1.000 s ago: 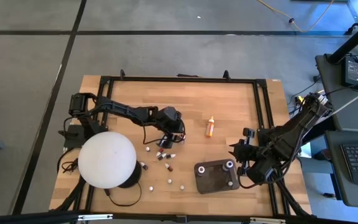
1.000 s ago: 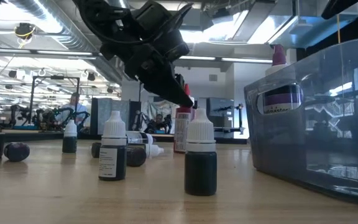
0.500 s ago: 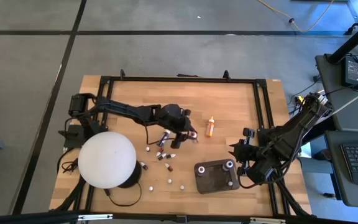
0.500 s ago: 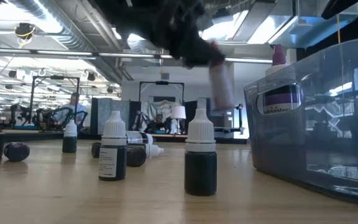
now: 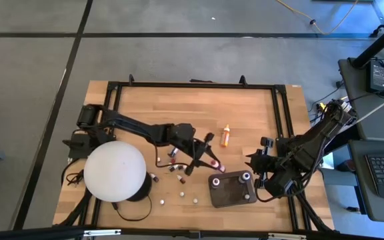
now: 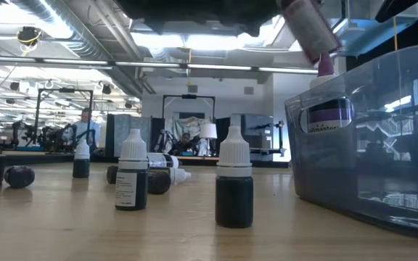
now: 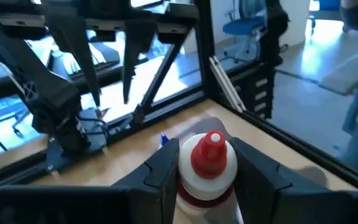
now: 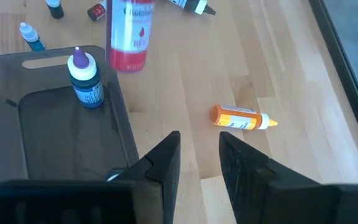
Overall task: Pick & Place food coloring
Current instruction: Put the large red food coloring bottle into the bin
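Left wrist view is showing a red-capped food coloring bottle (image 7: 207, 167) sitting clamped between the left gripper (image 7: 207, 180) fingers, cap pointing forward. From above, that bottle (image 5: 214, 162) is hanging over the table, just beside the dark grey tray (image 5: 232, 193) near its corner. Three bottles are standing upright in the tray, one with a purple cap (image 8: 86, 79). An orange bottle (image 5: 225, 136) is lying on the wood nearby, and more small bottles (image 5: 177, 165) are lying scattered beside the white dome (image 5: 115, 171). The right gripper (image 8: 197, 163) is waiting over the tray's edge, its fingers standing slightly apart, holding nothing.
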{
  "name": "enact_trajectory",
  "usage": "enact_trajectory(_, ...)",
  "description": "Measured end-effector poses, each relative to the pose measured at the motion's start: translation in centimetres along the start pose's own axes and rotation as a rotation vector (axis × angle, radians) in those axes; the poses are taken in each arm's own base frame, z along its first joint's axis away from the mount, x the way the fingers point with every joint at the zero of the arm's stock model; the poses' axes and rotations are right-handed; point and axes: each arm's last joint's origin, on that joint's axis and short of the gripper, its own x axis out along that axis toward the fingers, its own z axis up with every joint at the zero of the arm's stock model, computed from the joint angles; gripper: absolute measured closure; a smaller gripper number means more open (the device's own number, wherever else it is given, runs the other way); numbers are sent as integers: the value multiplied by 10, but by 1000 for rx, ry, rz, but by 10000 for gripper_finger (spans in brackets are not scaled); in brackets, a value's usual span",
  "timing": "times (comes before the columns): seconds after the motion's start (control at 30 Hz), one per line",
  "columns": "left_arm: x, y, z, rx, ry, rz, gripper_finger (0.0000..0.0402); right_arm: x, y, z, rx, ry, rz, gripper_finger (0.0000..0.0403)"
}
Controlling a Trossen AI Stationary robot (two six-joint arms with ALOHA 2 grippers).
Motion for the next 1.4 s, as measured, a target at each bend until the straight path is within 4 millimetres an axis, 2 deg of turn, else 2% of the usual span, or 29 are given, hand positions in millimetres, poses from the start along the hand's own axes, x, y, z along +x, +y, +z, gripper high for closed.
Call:
enact_trajectory(0.2,22,7,3,-42,-13,-123,283,0,0,0,2,-1,0,289)
enact_trajectory(0.47,47,8,-21,-75,81,-190,280,0,0,0,3,-1,0,289)
enact_trajectory(1.3,68,5,-70,-56,145,-211,277,0,0,0,-1,-7,-9,289)
enact_trajectory(1.4,68,5,-71,-62,148,-210,276,0,0,0,-1,-7,-9,289)
